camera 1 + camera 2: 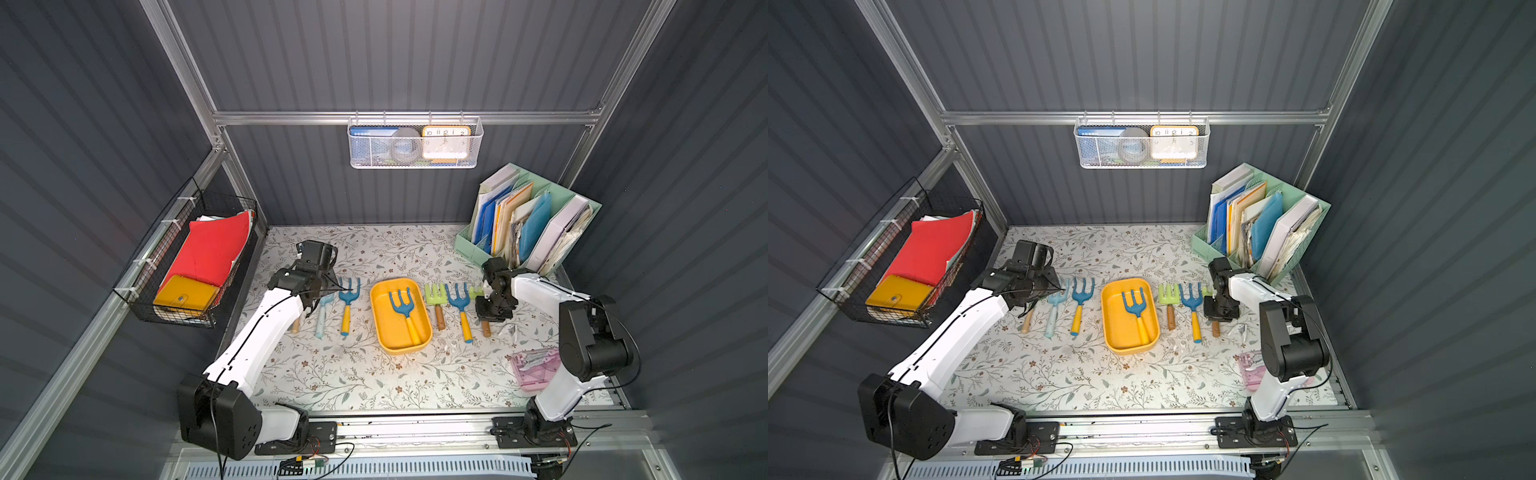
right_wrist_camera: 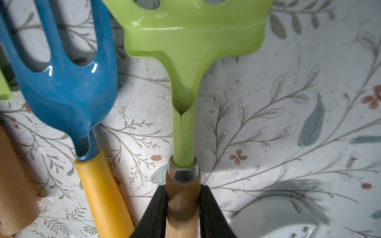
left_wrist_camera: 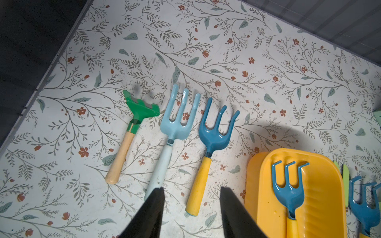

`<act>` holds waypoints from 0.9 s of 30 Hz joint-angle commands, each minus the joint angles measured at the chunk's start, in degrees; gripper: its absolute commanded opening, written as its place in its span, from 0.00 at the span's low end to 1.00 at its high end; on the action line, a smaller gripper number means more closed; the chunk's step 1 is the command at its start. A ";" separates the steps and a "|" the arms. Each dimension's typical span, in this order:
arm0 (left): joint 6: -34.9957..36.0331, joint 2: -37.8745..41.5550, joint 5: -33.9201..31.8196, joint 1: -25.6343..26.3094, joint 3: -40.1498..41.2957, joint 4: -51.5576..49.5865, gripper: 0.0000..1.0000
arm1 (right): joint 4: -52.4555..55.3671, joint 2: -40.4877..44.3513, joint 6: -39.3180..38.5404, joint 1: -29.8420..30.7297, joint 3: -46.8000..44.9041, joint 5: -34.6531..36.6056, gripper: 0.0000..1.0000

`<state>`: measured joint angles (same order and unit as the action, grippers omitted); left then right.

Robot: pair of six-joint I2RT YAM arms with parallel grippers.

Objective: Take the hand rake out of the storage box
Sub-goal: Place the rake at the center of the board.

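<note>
The right hand is closed narrow on a lime-green plastic rake with a wooden handle, its black fingers pressing the wood from both sides just behind the metal collar; whether the rake is lifted off the surface cannot be told. Just beside it lies a blue three-pronged plastic fork with a yellow handle, and beyond that, in a top view, a second lime-green rake with a brown handle, all in a row to the right of the box. The left hand stands half open and holds nothing, hovering over the white floral-patterned surface above the handle ends of a pale blue plastic fork and a dark blue fork with a yellow handle; a dark green rake with a pale wooden handle ends that row. The hand rake, blue-headed with three prongs and a yellow handle, lies inside the storage box, a shallow yellow plastic tub with rounded corners, between the two rows, and neither hand touches it. At the back right stands a mint-green file organiser full of papers, and a flat pink translucent case lies near the right arm
</note>
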<state>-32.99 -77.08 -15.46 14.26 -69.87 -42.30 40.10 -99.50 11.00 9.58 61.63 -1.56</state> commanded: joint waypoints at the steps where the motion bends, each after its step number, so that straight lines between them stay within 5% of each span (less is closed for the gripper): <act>1: 1.09 -0.14 -0.97 -0.37 -1.85 -1.97 0.49 | 0.25 -0.93 -0.62 -0.31 0.25 -0.15 0.20; 27: 0.74 1.84 -1.59 -0.38 -0.62 -2.52 0.49 | 3.63 6.28 1.15 0.25 6.04 -3.00 0.43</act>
<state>-32.82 -76.55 -15.92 14.26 -70.81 -43.40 42.24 -96.42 10.55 9.43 64.62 -2.33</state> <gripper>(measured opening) 0.494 0.424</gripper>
